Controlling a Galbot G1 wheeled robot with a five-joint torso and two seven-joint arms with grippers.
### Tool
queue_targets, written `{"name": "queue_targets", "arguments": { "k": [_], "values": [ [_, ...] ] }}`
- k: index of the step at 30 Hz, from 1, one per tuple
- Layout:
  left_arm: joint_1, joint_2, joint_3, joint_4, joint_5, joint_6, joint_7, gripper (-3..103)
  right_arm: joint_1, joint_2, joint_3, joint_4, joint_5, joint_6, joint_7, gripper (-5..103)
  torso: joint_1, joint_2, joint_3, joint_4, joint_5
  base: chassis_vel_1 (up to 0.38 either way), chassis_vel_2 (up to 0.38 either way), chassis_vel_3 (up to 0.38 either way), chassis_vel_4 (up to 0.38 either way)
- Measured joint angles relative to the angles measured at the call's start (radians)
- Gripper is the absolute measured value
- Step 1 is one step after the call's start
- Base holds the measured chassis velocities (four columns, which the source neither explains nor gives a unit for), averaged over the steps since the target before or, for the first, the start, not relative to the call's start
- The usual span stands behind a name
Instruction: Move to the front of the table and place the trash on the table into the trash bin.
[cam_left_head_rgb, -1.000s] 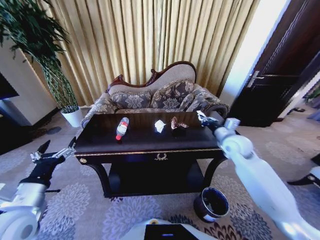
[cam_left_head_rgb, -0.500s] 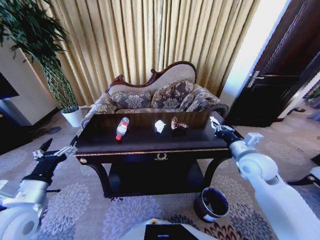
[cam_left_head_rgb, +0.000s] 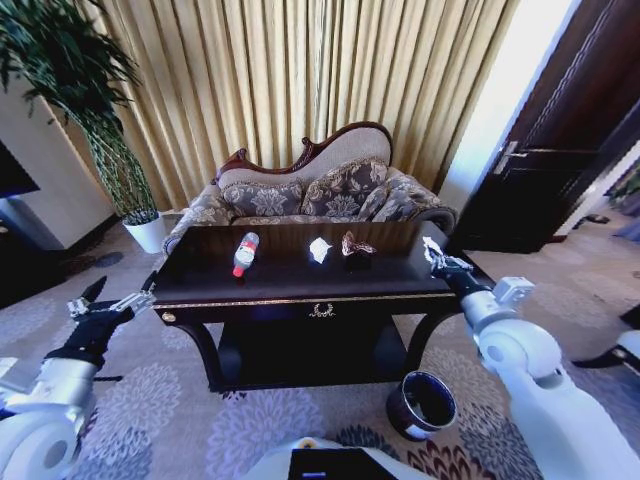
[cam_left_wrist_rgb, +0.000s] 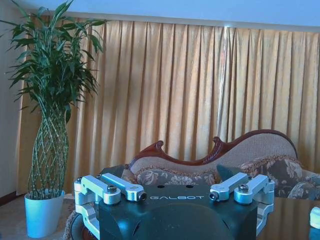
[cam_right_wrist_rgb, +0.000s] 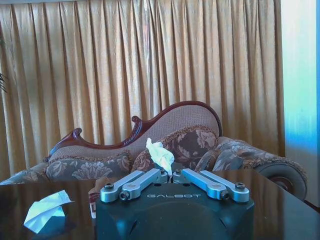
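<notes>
Trash bin waits near-right; right hand, clamped on a white paper scrap, must carry it down there. Left hand is apart.

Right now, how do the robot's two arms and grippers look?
Both arms have white rounded shells ending in black wrists. Each gripper, left and right, has a black body printed with GALBOT in pale letters and silver metal linkage fingers with round bolts.
</notes>
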Motion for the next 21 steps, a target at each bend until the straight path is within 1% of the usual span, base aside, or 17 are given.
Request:
{"name": "queue_targets", "arguments": {
  "k": [21],
  "values": [
    [0.011, -0.012, -0.003, -0.014, 0.003, -0.005, 0.001, 100, -0.005, 0.009, -0.012, -0.008, -0.014, 0.017, -0.003, 0, 0.000, 0.000, 0.000, 0.0000, 0.0000, 0.099, -0.099, -0.092, 0.092]
  ]
}}
